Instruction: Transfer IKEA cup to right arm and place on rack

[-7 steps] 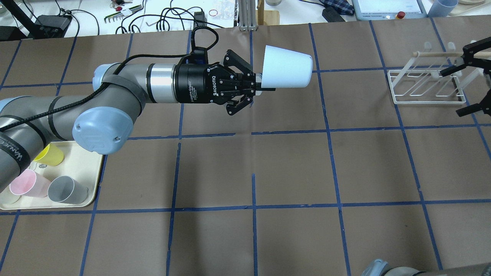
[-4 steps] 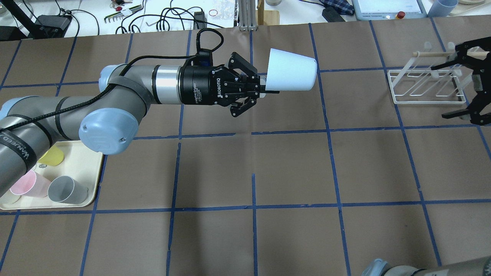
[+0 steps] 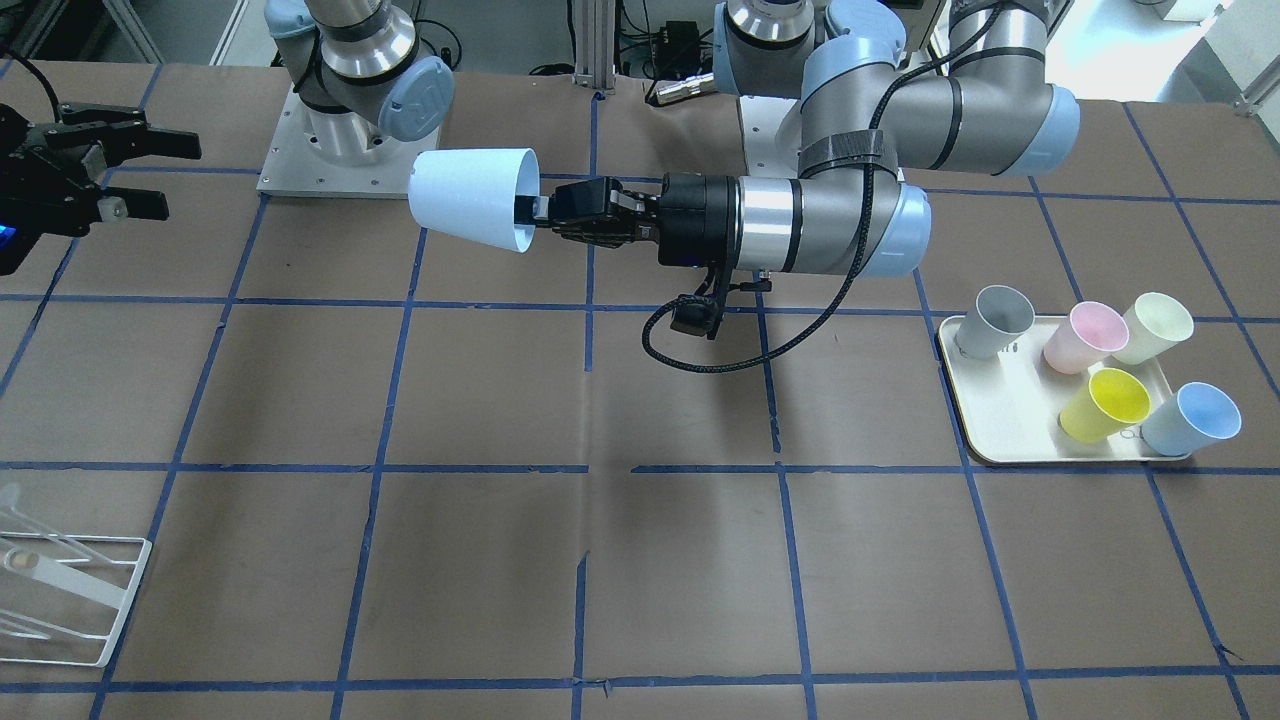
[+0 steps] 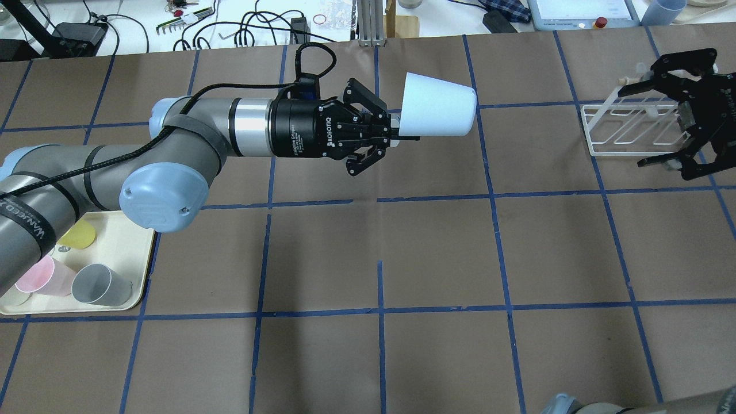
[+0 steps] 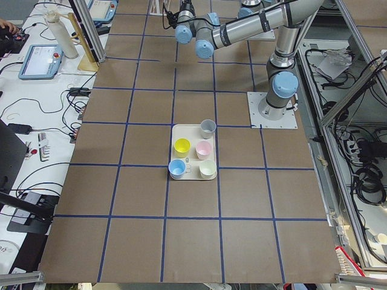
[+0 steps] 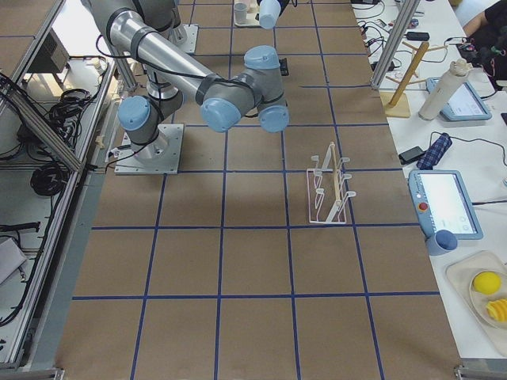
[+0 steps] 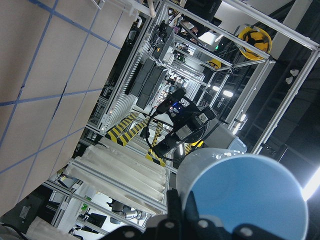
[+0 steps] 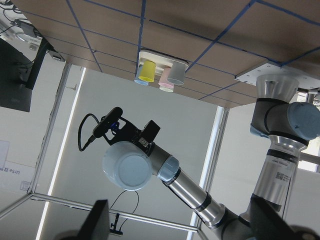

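My left gripper (image 4: 397, 129) is shut on the rim of the pale-blue IKEA cup (image 4: 440, 106) and holds it on its side in the air over the back middle of the table, base pointing toward my right arm. The cup also shows in the front view (image 3: 470, 195) and the left wrist view (image 7: 245, 200). My right gripper (image 4: 643, 125) is open and empty, hovering by the white wire rack (image 4: 598, 150), well apart from the cup. The right wrist view faces the cup's base (image 8: 126, 165).
A cream tray (image 3: 1000, 430) at my left holds a second pale-blue cup (image 3: 1195, 418), a yellow cup (image 3: 1105, 403), a grey cup (image 3: 995, 320), a pink cup (image 3: 1085, 335) and a cream cup (image 3: 1155, 327). The table is brown paper with blue tape lines.
My right gripper has come in from the right edge and turned, now over the rack's right end. My left gripper with the cup shifted slightly right, then held still.
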You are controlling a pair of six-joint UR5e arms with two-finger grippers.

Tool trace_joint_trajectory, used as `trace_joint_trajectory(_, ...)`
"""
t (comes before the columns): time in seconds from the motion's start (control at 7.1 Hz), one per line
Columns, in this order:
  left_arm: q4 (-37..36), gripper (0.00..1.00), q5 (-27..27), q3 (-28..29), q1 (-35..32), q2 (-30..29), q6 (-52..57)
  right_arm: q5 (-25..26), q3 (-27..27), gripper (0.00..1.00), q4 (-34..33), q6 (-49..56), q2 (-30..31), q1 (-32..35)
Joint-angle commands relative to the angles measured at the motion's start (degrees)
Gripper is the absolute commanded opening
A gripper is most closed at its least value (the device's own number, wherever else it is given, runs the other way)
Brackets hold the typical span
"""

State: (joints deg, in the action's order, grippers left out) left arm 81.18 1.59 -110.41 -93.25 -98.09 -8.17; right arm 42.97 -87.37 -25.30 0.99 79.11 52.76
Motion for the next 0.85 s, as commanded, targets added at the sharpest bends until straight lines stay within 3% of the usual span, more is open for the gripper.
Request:
trace_joint_trajectory(0.0, -0.06, 0.00, 0.00, 0.02, -0.09, 0.00, 0.00, -2.44, -0.87, 1.00, 0.25, -2.57, -0.10, 3.21)
trace_joint_trajectory(0.7, -0.32, 0.00, 0.00, 0.02, -0.09, -0.18, 0.00, -3.84, -1.23, 1.00, 0.16, -2.66, -0.45, 9.28)
